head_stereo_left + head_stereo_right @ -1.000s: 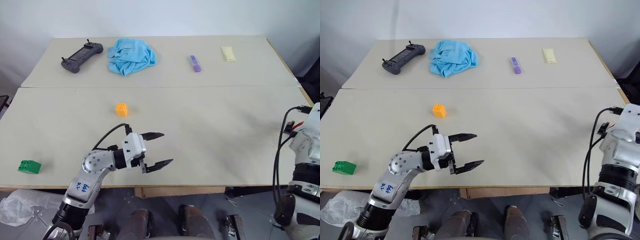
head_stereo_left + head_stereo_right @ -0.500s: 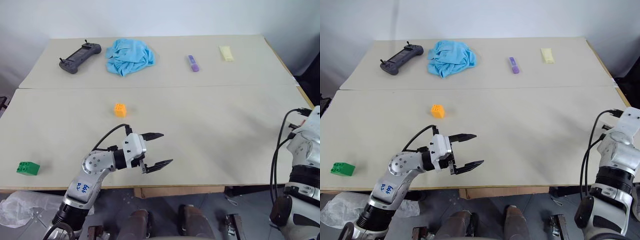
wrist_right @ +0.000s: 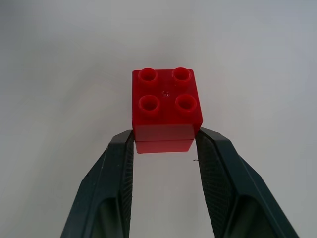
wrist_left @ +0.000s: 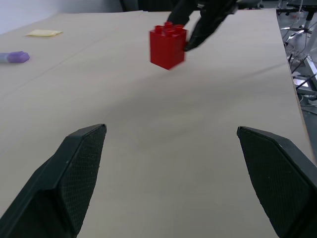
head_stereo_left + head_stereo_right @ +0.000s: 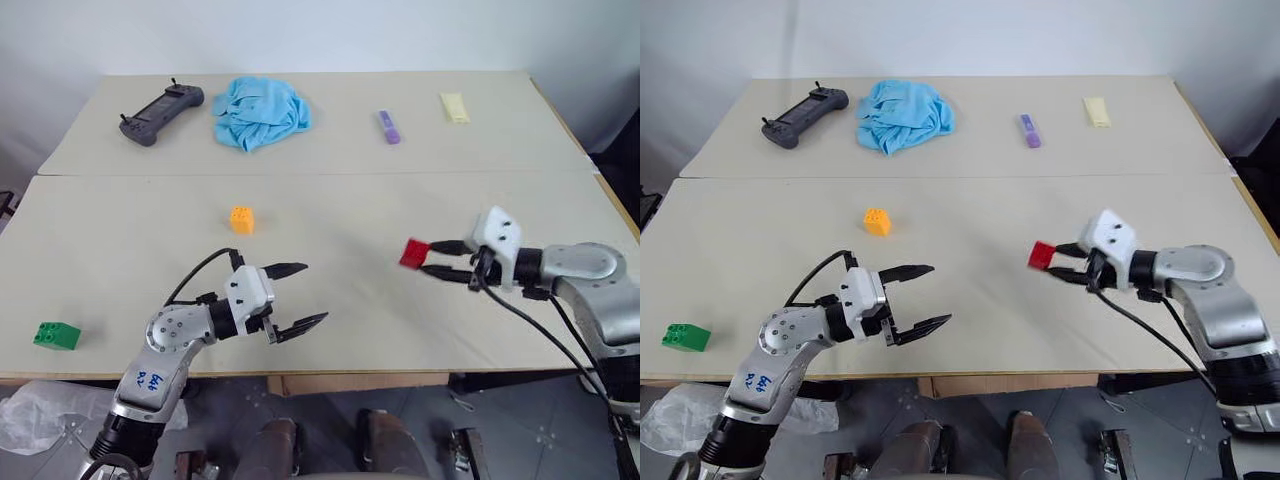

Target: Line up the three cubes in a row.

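Observation:
A red cube (image 5: 412, 252) hangs just above the table's middle right, pinched at its lower sides by my right gripper (image 5: 432, 259), which is shut on it. The right wrist view shows this red cube (image 3: 166, 110) studs up between the fingertips (image 3: 121, 148). An orange-yellow cube (image 5: 241, 219) stands left of centre on the table. At the front left corner lies a green cube (image 5: 56, 335). Over the front edge my left gripper (image 5: 297, 296) is open and holds nothing, its tips pointing right toward the red cube (image 4: 168, 45).
On the far table half lie a black controller (image 5: 160, 113), a crumpled blue cloth (image 5: 260, 110), a purple stick (image 5: 389, 126) and a pale yellow bar (image 5: 454, 106). A seam (image 5: 320, 173) splits the two table halves. Black cables trail from my right forearm (image 5: 570, 275).
My right arm has swung in from the right edge to the table's middle right, now shut on the red cube. The left gripper has shifted slightly left, still open.

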Robot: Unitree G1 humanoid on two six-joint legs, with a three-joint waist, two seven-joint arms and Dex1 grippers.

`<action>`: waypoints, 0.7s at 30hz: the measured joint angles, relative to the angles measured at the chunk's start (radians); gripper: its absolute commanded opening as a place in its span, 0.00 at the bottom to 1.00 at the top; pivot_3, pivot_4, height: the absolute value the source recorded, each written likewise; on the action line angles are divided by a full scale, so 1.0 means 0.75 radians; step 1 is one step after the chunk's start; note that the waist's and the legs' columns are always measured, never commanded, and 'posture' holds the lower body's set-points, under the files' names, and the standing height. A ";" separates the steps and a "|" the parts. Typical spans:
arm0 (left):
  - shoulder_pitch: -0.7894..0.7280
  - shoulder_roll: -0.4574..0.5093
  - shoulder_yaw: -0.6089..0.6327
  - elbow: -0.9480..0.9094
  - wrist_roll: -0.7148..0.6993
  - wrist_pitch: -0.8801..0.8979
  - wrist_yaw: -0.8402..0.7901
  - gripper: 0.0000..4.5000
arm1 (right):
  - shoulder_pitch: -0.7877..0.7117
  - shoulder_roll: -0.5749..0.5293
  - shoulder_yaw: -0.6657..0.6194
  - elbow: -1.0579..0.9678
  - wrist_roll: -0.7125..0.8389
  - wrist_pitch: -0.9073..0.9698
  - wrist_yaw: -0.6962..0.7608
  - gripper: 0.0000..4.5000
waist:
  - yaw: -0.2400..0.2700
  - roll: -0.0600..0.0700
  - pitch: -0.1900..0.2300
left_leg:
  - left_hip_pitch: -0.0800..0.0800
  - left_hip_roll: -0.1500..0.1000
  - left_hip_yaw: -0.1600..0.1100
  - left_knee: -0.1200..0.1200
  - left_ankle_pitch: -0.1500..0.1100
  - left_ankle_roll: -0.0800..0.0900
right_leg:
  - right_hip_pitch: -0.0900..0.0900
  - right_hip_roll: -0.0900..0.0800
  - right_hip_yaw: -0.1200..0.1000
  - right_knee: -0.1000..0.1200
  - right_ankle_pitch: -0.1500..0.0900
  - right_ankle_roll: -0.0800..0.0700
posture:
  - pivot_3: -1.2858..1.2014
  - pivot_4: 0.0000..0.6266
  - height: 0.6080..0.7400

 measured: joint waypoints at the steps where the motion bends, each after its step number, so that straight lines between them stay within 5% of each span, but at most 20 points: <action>1: 0.000 -0.003 0.002 0.010 0.000 -0.007 0.000 1.00 | -0.028 0.003 0.027 0.022 -0.007 -0.036 0.054 0.33 | 0.001 0.000 0.000 | 0.000 0.000 -0.001 0.000 0.000 0.000 | 0.000 0.000 -0.001 0.000 0.000 0.000 | 0.52 0.24 1.00; 10: 0.005 0.023 0.047 0.030 0.000 -0.039 -0.003 1.00 | -0.182 0.103 0.168 0.436 -0.194 -0.307 0.222 0.33 | 0.005 -0.001 0.000 | -0.001 0.000 -0.001 0.001 0.000 -0.001 | 0.000 -0.001 -0.002 -0.001 0.000 0.000 | 0.52 0.24 1.00; 21: 0.063 0.050 0.064 -0.004 0.001 -0.028 0.014 1.00 | -0.305 0.203 0.140 0.767 -0.230 -0.487 0.265 0.33 | 0.001 -0.001 0.000 | 0.000 0.000 -0.001 0.003 -0.001 -0.001 | 0.001 -0.001 -0.003 0.001 0.000 0.000 | 0.52 0.24 1.00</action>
